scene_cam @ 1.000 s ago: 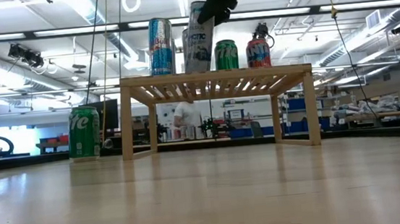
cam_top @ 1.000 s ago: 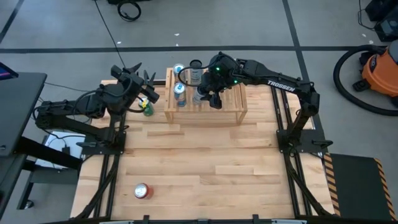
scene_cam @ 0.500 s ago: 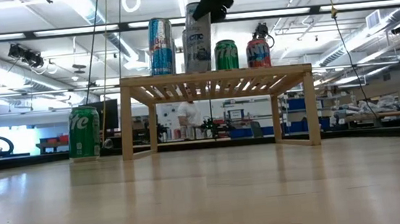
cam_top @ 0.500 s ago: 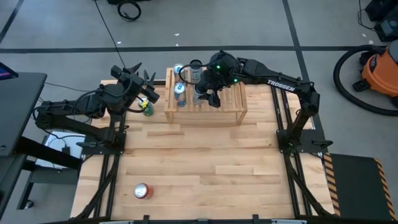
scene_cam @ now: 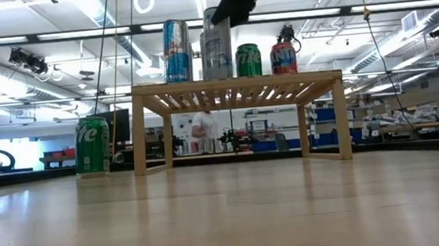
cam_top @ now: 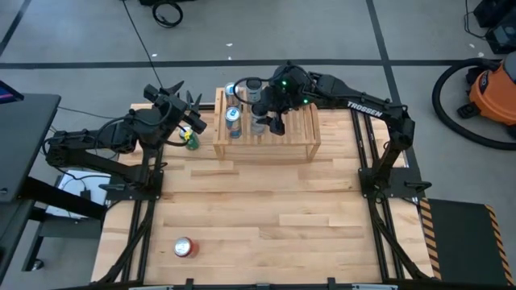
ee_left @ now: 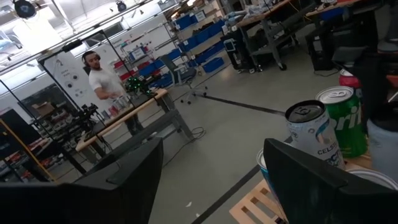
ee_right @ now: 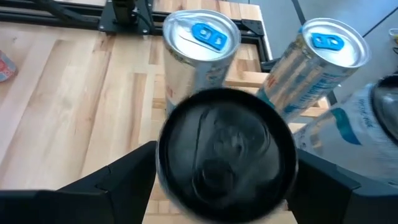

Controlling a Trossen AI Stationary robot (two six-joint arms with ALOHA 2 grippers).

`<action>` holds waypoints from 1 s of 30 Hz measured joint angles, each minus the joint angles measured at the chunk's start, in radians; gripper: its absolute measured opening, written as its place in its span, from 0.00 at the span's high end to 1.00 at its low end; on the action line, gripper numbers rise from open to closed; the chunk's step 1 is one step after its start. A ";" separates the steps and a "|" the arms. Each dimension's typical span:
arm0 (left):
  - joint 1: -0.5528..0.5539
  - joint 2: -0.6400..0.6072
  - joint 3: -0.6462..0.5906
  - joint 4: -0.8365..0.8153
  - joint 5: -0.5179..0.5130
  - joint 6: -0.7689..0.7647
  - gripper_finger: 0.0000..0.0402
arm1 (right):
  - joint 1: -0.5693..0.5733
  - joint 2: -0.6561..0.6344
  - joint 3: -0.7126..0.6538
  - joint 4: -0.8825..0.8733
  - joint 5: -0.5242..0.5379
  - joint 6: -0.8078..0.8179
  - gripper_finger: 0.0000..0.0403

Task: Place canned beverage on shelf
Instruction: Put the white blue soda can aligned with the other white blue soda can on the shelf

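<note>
Four cans show on the shelf (cam_top: 300, 143) from above, all crowded toward its left end. The right gripper (cam_top: 272, 119) hangs over the newest can (cam_top: 258, 123), near the front edge, next to a blue-topped can (cam_top: 233, 118). The left gripper (cam_top: 190, 127) waits off the shelf's left side, jaws apart and empty, likely kept clear so the right arm has room. A green can (cam_top: 192, 143) stands on the table just by it, and a red can (cam_top: 185, 247) lies well apart near the front.

At table height, the can stands upright on the slats between a tall blue-and-red can (scene_cam: 176, 51) and a shorter green one, with the right gripper at its top. It is tall, slim and silver-grey, its print too blurred to read.

From the left wrist, neighbouring cans, part of the new can and a person (ee_left: 102, 81) in the room beyond show.

From the right wrist, the can's dark round lid (ee_right: 224, 155) fills the middle, with the gripper straddling it from above. Whether it is clamped or already let go, I cannot tell. Judging by its level stance, placement looks nearly complete.
</note>
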 joint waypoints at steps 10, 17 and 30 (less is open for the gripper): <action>0.000 0.000 0.000 0.000 0.000 0.002 0.30 | -0.018 0.000 -0.001 0.037 -0.005 -0.003 0.21; 0.000 0.000 0.000 -0.004 0.000 0.002 0.30 | -0.018 0.000 -0.001 0.070 -0.006 -0.010 0.21; 0.000 0.000 0.000 -0.005 0.000 0.025 0.30 | 0.004 -0.016 0.033 0.062 -0.007 -0.001 0.21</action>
